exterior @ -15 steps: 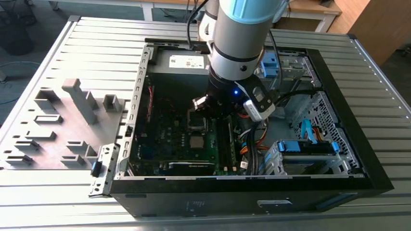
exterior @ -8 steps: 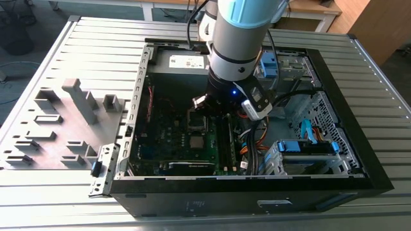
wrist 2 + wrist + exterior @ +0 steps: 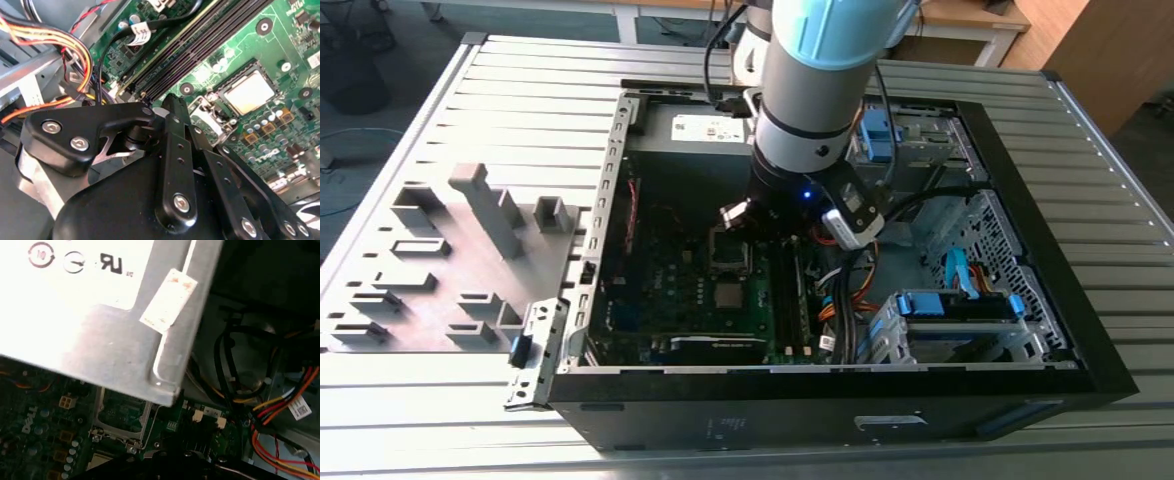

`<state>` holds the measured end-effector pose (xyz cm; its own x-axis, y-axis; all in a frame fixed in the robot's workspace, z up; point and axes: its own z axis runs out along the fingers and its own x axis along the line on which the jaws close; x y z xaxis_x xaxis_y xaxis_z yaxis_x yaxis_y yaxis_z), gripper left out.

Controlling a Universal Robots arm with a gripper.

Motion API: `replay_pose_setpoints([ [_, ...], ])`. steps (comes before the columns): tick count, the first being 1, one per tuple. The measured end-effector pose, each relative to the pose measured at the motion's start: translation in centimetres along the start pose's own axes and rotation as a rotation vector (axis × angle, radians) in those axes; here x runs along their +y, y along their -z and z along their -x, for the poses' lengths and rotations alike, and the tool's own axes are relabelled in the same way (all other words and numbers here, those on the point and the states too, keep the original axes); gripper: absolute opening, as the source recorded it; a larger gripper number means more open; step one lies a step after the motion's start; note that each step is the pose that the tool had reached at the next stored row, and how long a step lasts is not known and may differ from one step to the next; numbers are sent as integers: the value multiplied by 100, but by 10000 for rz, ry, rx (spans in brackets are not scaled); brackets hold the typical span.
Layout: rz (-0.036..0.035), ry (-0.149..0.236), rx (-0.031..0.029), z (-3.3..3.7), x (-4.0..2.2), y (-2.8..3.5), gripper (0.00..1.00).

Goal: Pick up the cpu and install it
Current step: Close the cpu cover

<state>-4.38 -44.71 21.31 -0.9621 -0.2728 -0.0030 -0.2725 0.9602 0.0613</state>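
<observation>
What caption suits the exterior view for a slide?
Robot arm reaching into the open computer case, wrist over the green motherboard; grey fixture tray on the exterior view's left.

Slatted table (image 3: 494,70) — computer case (image 3: 787,425), fixture tray (image 3: 438,300).

The exterior view is looking down at a slant from high up, taking in the whole open black computer case (image 3: 1067,370) on the ribbed grey metal tabletop (image 3: 520,90). The grey and pale-blue robot arm (image 3: 814,100) is standing mid-frame. Both wrist views are riding close inside that case, facing the green motherboard (image 3: 240,45) (image 3: 50,405) and the orange and yellow cable bundle (image 3: 50,36) (image 3: 280,410). All three views are sharing the motherboard.
</observation>
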Motion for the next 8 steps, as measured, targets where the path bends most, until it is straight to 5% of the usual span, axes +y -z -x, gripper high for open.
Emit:
replay_pose_setpoints([
  [8, 5, 1360, 83, 0, -1, -14, 11],
])
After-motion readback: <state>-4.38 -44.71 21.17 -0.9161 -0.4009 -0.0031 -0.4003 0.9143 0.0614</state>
